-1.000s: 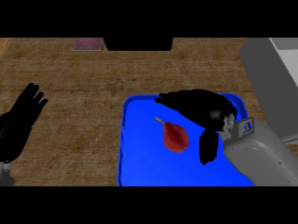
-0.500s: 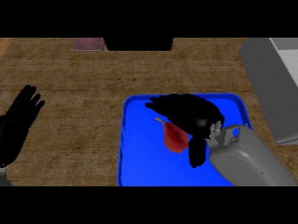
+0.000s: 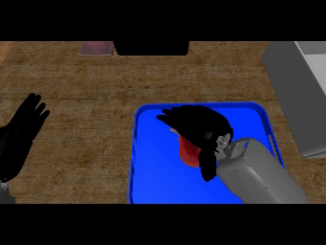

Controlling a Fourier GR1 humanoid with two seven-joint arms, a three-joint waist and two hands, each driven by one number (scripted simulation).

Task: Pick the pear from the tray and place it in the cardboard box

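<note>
Over the blue tray (image 3: 151, 158), near its middle: right hand (image 3: 197, 125) draped above the pear (image 3: 189, 152), black fingers (image 3: 208, 165) still stretched out over it, only a reddish sliver of fruit showing below the palm. Not yet closed on the pear; contact not visible beneath the palm. Pear lying on the tray floor, apparently not lifted yet. At the left edge of the view, over the wooden counter (image 3: 88, 95): left hand (image 3: 17, 136), fingers straight and up, resting and well apart from the tray. Step in hand, by the look of it: securing the grasp. Best done by wrapping thumb and fingers on opposite sides of the fruit's wider part, then raising straight up to clear the tray's rim before any sideways travel. Slanted or rounded skin likely to slip if pinched near the narrow end. No cardboard box plainly recognisable; a dark shape (image 3: 151, 48) at the far edge and a grey block (image 3: 306, 95) at right, neither certain as the target.
</note>
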